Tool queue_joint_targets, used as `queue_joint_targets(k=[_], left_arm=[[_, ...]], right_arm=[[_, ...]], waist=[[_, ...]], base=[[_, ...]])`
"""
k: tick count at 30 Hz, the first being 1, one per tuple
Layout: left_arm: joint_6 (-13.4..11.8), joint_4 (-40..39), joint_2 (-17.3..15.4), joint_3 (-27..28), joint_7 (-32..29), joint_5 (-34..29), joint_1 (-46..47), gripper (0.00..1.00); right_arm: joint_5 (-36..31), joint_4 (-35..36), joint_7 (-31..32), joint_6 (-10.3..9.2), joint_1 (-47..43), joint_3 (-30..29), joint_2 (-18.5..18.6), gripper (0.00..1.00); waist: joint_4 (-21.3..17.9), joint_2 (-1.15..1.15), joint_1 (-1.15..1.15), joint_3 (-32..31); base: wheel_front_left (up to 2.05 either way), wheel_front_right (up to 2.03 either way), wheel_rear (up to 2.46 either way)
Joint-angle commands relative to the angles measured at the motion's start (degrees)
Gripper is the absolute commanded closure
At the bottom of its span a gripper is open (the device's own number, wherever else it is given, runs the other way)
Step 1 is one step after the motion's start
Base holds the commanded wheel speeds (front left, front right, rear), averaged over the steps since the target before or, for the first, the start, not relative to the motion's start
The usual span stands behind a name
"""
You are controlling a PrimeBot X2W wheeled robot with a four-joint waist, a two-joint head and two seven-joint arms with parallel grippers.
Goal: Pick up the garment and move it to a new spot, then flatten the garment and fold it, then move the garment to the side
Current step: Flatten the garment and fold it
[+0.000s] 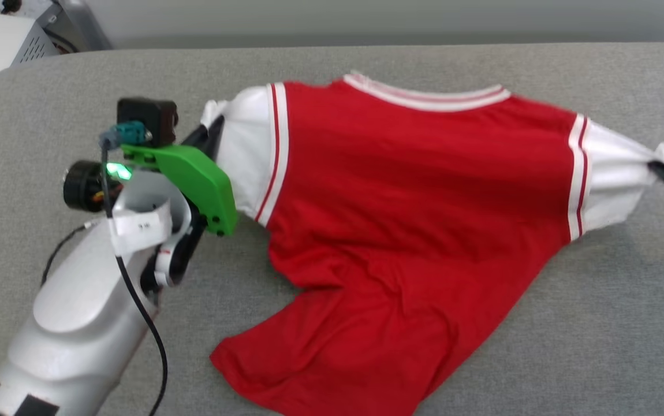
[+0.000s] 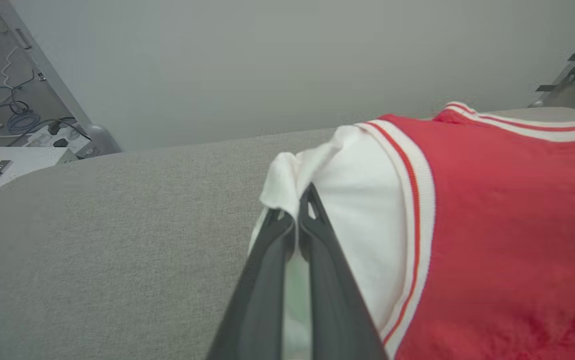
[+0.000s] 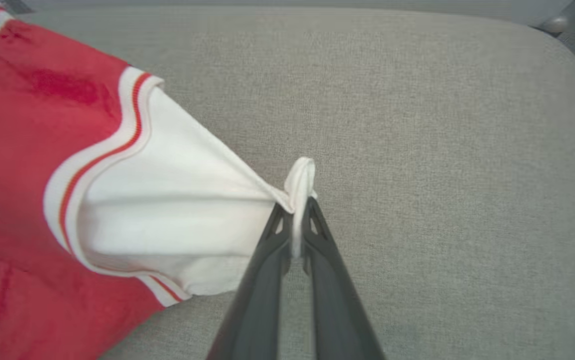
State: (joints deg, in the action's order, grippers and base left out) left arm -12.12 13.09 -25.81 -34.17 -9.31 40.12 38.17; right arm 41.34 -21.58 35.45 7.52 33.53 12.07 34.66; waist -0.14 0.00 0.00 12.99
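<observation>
The red jersey T-shirt (image 1: 413,190) lies stretched across the grey padded table (image 1: 366,58), collar toward its far edge, the left gripper (image 2: 298,207) and right gripper (image 3: 296,212) each clamped on a white sleeve tip.

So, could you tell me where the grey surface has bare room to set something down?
Free: the near right of the grey surface, beside the garment hem; the strip behind its collar; the far left corner. Crowded: the middle, where the garment stretches between left gripper and right gripper, and the near left, under the left arm.
</observation>
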Motion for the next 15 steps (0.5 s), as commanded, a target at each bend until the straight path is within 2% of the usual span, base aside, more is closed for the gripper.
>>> queue_joint_targets(k=[1,7,15], left_arm=[[0.61,1.11,-0.29,0.89,0.97,-0.57,2.49,1.0],[3.28,8.79,1.26,2.85,3.32,-0.46,12.2,1.0],[6.74,22.57,2.87,4.52,7.91,-2.56,29.81,1.0]], right_arm=[[-1.21,0.26,-0.56,-0.03,1.88,-0.71,0.38,1.0],[-5.88,-0.41,-2.31,-0.03,9.95,-2.11,-0.35,1.0],[-12.31,-4.31,-7.53,-0.03,25.96,-2.65,-2.2,1.0]], waist=[[-0.71,0.0,0.0,-0.93],[-1.19,0.0,0.0,0.06],[-2.29,0.0,0.0,5.38]], base=[[0.0,0.0,0.0],[0.0,0.0,0.0],[0.0,0.0,0.0]])
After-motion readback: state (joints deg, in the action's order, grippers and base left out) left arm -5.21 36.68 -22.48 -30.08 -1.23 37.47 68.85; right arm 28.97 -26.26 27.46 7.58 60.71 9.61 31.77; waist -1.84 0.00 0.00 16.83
